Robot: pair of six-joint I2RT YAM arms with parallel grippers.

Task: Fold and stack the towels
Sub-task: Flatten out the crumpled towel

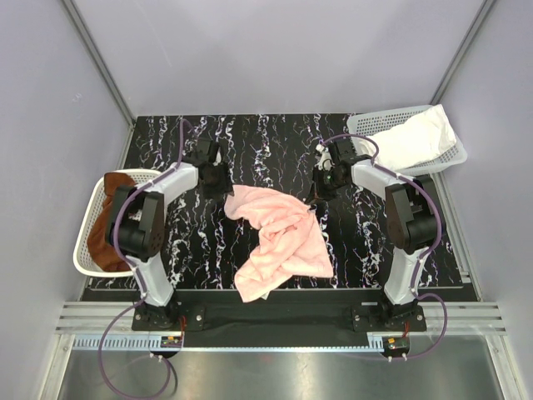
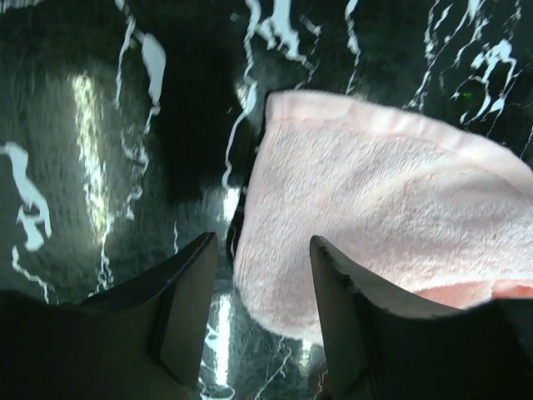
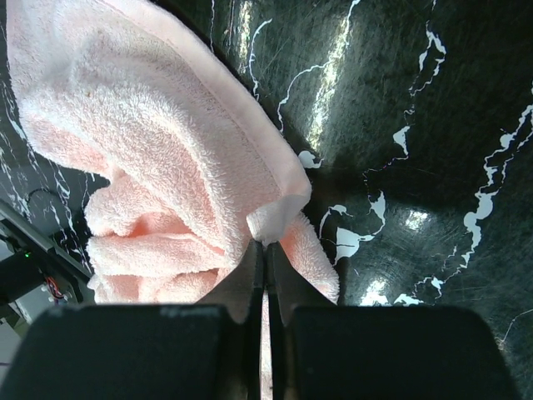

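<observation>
A pale pink towel lies crumpled on the black marbled table, between the two arms. My left gripper is at the towel's far left corner. In the left wrist view that gripper stands open, and the rounded corner of the pink towel lies on the table between its fingers, ungripped. My right gripper is at the far right corner. In the right wrist view it is shut on the hemmed edge of the pink towel. A rust-brown towel and a white towel each lie in a basket.
A white mesh basket sits at the table's left edge with the brown towel in it. Another white mesh basket stands at the back right corner with the white towel. Grey walls enclose the table on three sides.
</observation>
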